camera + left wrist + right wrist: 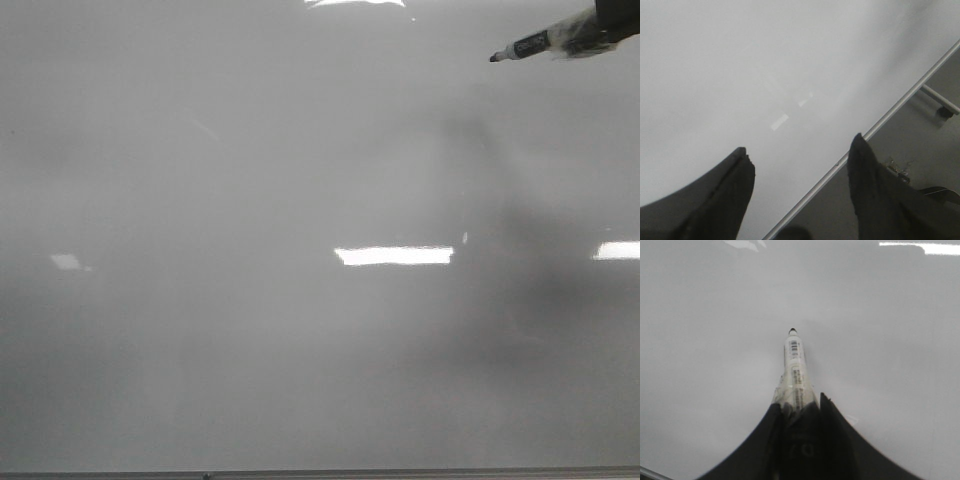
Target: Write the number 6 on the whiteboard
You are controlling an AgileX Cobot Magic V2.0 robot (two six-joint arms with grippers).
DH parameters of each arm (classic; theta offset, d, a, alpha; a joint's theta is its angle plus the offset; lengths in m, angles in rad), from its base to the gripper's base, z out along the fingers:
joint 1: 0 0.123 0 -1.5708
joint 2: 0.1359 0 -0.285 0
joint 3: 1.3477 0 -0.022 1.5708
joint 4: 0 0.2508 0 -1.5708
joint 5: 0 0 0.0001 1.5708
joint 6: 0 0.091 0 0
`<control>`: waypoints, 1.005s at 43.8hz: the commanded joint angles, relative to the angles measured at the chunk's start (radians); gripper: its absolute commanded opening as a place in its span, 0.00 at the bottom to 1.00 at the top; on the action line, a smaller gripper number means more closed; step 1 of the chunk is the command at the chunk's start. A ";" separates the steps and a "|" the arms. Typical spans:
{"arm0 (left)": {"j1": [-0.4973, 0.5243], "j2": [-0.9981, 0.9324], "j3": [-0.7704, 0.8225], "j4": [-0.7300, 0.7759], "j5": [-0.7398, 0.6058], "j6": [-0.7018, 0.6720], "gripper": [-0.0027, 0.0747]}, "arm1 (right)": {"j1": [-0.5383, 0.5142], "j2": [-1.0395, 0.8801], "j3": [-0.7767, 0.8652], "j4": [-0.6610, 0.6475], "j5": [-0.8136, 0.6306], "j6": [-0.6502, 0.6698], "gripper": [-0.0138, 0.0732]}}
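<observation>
**Marker held over a blank whiteboard**

The whiteboard fills the front view, a glossy pale grey surface with no written stroke visible on it in any view; the number 6 is not to be seen. Bright rectangular glare patches lie across its middle, with more at the right side and the top edge. A thin frame edge runs along the near side of the board.

The right pincer is closed on a marker, its two dark fingers pressed against the barrel on either side. The marker is white with a barcode label and a dark tip, and it points straight out ahead of the pincer, over bare board. In the front view the marker enters at the far right corner, slanting leftward with its tip lowest; whether the tip touches the surface cannot be told. A soft dark shadow spreads on the board nearer to the robot than the marker.

The left pincer stands open and holds nothing, its fingers wide apart. Between them passes the board's metal frame rail, running diagonally. Beyond the rail, beside one finger, is a grey floor with a stand leg and caster. Nothing lies on the board near the marker.
</observation>
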 commanded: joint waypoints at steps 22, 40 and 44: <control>0.003 -0.013 -0.025 -0.027 -0.066 -0.009 0.56 | 0.006 0.231 -0.206 0.017 -0.048 -0.029 0.08; 0.003 -0.013 -0.025 -0.028 -0.066 -0.009 0.56 | -0.020 0.282 -0.207 -0.049 0.148 -0.078 0.09; 0.003 -0.013 -0.025 -0.028 -0.066 -0.009 0.56 | -0.041 0.282 -0.216 -0.048 0.134 -0.078 0.09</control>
